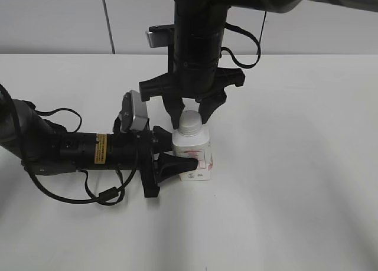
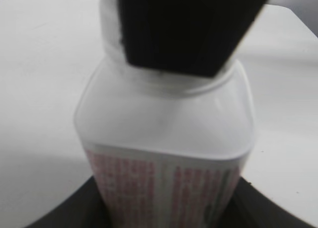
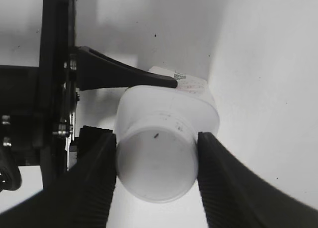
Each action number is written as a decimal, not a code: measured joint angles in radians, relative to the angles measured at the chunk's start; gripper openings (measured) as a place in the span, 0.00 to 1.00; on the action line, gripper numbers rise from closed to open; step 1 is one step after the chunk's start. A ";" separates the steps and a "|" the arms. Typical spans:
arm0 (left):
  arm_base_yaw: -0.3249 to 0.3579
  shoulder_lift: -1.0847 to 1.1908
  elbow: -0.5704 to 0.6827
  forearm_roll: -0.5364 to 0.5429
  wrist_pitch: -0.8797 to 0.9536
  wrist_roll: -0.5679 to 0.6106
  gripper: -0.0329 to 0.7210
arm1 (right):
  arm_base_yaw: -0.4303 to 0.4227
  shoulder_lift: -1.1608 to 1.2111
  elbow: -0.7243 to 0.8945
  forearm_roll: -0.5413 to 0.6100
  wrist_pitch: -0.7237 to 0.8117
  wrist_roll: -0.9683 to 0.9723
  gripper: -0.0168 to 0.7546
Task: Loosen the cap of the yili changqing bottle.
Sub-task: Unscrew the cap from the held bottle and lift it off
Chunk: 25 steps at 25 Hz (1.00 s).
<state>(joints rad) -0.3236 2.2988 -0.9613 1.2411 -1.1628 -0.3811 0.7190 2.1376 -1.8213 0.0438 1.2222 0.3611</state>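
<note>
Two pincers engage your work, frame centre: left pincer (image 1: 171, 154) clamps the squarish white plastic bottle (image 1: 194, 154); right pincer (image 1: 190, 118) clamps its round white screw cap (image 1: 191, 122).

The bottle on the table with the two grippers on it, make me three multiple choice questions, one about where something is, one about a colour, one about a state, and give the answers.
1. Where does the left gripper hold the yili changqing bottle?
A. On the cap
B. On the body
C. Under the base

2. What colour is the cap?
A. White
B. Blue
C. Red

3. How do the right gripper's fingers stand?
A. Spread wide above the table
B. Closed on the cap, one on each side
C. Clamped on the label

Answers: 1 B, the exterior view shows its fingers flanking the labelled body. 2 A, the right wrist view shows a white disc. 3 B, the right wrist view shows both pads against the cap's sides.
</note>
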 joint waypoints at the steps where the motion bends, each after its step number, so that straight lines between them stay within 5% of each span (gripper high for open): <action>1: 0.000 0.000 0.000 0.000 0.000 0.000 0.48 | 0.000 0.000 0.000 0.000 0.000 -0.007 0.53; 5: 0.000 0.000 0.000 0.000 0.000 0.000 0.48 | 0.000 0.000 0.000 0.001 0.000 -0.127 0.53; 15: 0.000 0.000 0.000 0.001 0.000 0.000 0.48 | 0.000 0.000 -0.004 0.010 0.000 -0.876 0.53; 25: 0.000 0.000 0.000 0.000 0.001 0.000 0.48 | 0.000 0.000 -0.006 0.015 0.000 -1.183 0.53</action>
<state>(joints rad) -0.3236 2.2988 -0.9613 1.2411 -1.1619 -0.3811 0.7190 2.1376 -1.8275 0.0584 1.2222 -0.8217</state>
